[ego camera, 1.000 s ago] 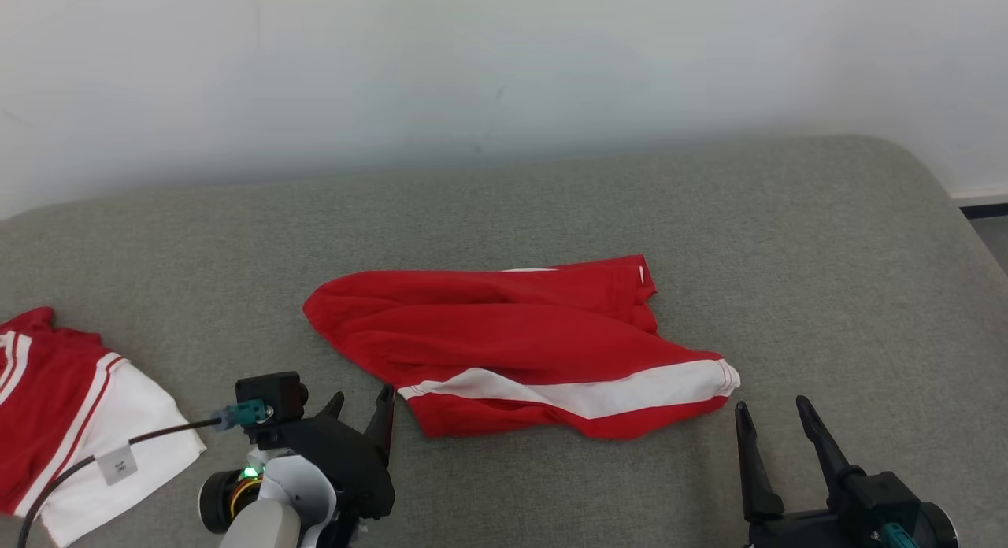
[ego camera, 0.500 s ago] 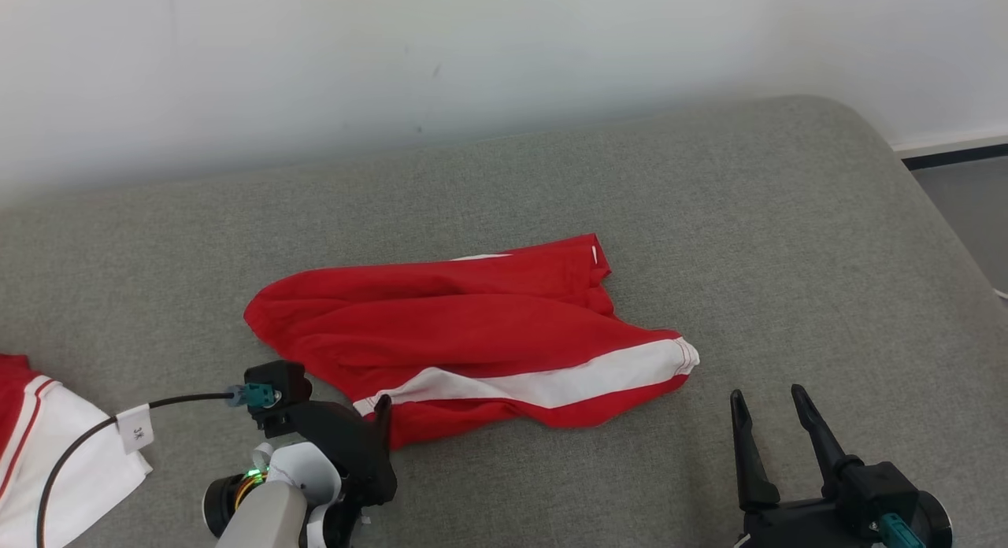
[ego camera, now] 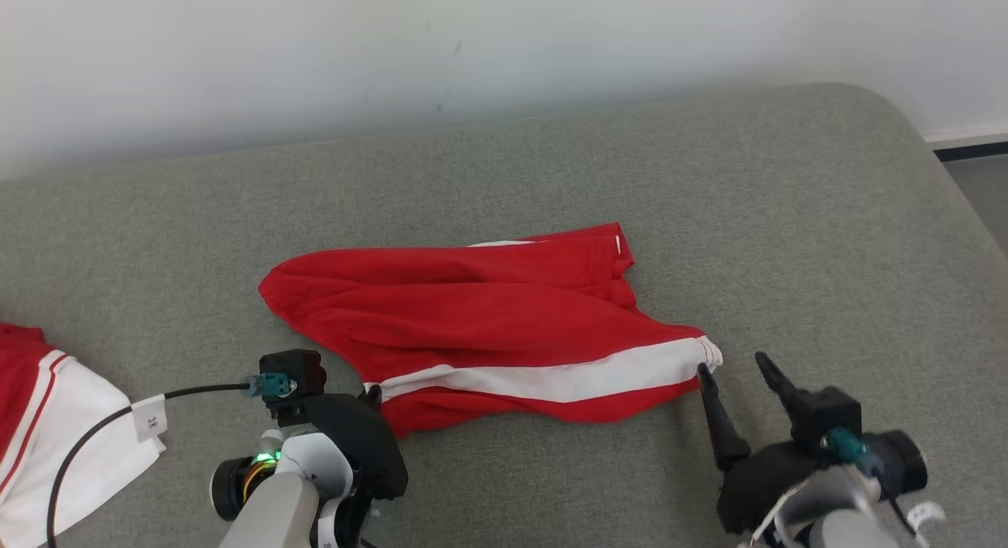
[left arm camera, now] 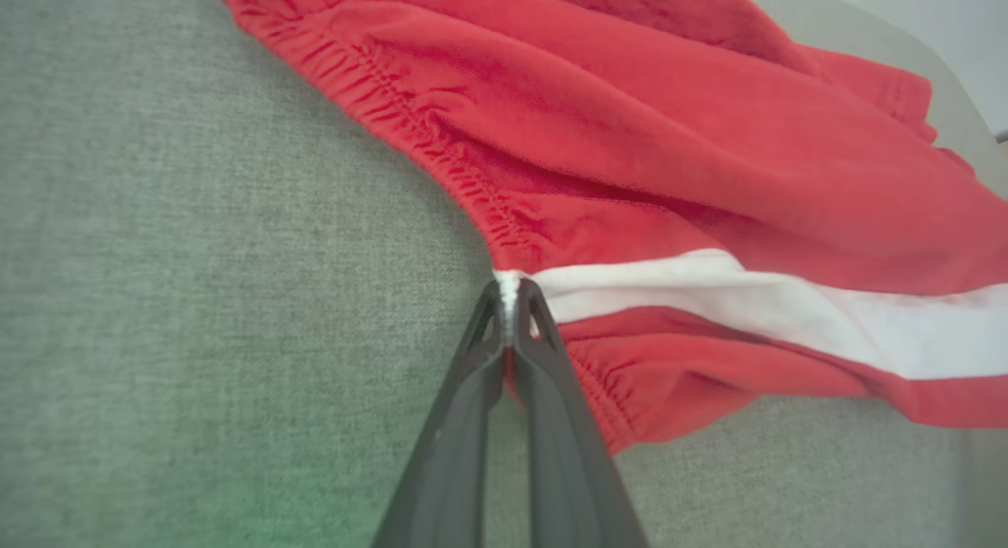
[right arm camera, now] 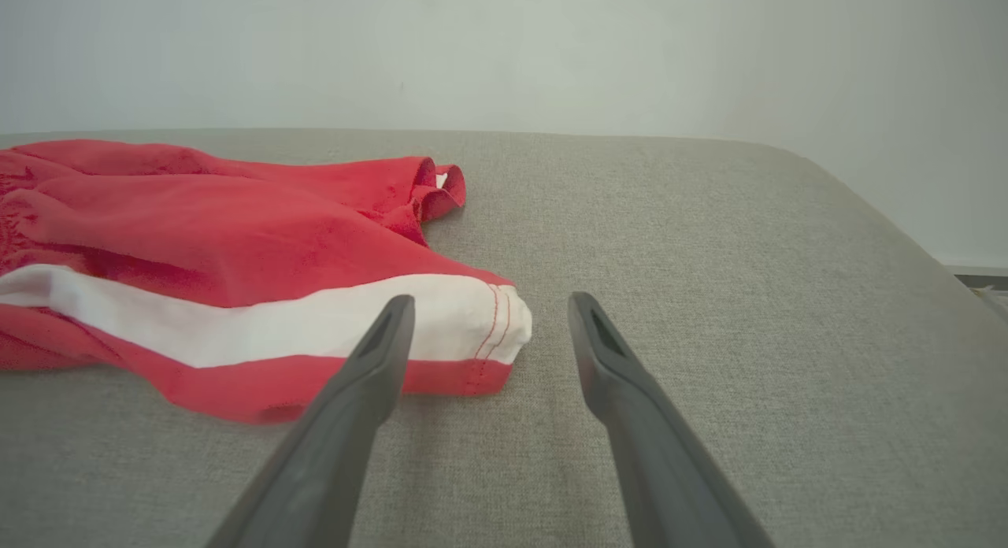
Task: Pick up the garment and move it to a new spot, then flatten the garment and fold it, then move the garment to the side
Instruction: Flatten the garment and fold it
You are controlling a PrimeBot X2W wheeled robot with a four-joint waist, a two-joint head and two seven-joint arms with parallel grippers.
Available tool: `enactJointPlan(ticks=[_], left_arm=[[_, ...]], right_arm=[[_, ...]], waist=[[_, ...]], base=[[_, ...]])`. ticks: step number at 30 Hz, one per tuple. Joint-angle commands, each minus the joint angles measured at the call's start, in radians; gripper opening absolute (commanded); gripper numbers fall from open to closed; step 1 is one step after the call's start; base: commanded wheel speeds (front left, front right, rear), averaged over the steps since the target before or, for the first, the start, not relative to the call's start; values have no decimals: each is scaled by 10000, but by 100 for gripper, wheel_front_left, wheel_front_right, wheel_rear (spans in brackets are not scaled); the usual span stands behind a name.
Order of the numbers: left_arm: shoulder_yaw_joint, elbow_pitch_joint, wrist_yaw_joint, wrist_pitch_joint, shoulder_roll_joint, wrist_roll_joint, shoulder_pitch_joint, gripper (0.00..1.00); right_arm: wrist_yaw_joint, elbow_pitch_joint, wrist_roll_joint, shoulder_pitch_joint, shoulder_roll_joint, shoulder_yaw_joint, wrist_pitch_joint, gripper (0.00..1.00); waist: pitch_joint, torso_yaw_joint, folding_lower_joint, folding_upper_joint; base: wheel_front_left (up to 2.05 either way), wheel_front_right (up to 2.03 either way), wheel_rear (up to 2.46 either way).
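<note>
At the garment's [ego camera: 488, 320] waistband end, where the white stripe [ego camera: 551, 380] starts, the left gripper [ego camera: 370, 392] is clamped on the cloth. The left wrist view shows a sliver of white hem squeezed between its fingers [left arm camera: 465, 406]. At the garment's other end, the right gripper [ego camera: 730, 364] stands with fingers spread and nothing in them. The stripe's hem corner lies just ahead of its gap. Whether a fingertip touches it I cannot tell. The garment lies rumpled on the middle of the cushion [ego camera: 787, 217].

This looks like the pick-up step, with one grasp made and the second pending. Next, the right gripper would need to ease forward and down until the corner sits between its fingers, then close. After that both arms should lift evenly to keep the cloth taut.
</note>
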Motion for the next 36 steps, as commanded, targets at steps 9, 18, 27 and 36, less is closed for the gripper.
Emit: enactJointPlan(ticks=[9, 18, 27, 36], left_arm=[[-386, -456, 63, -316, -37, -79, 361, 0], [-650, -531, 152, -482, -64, -196, 316, 0], [-695, -535, 129, -641, -26, -262, 281, 0], [-418, -1029, -70, -1545, 7, -418, -8, 0]], right_arm=[[-22, 611, 763, -1496, -1433, 568, 3348, 100], [-22, 845, 1590, -1625, -1622, 967, 4372, 100], [-22, 772, 1772, -1534, -1591, 1250, 4448, 0], [-22, 109, 2304, -1691, -1515, 1029, 3859, 0]], waist=[[487, 598, -1, -1], [561, 802, -1, -1], [561, 706, -1, -1], [466, 708, -1, -1]], base=[[0, 0, 0], [0, 0, 0], [0, 0, 0], [0, 0, 0]])
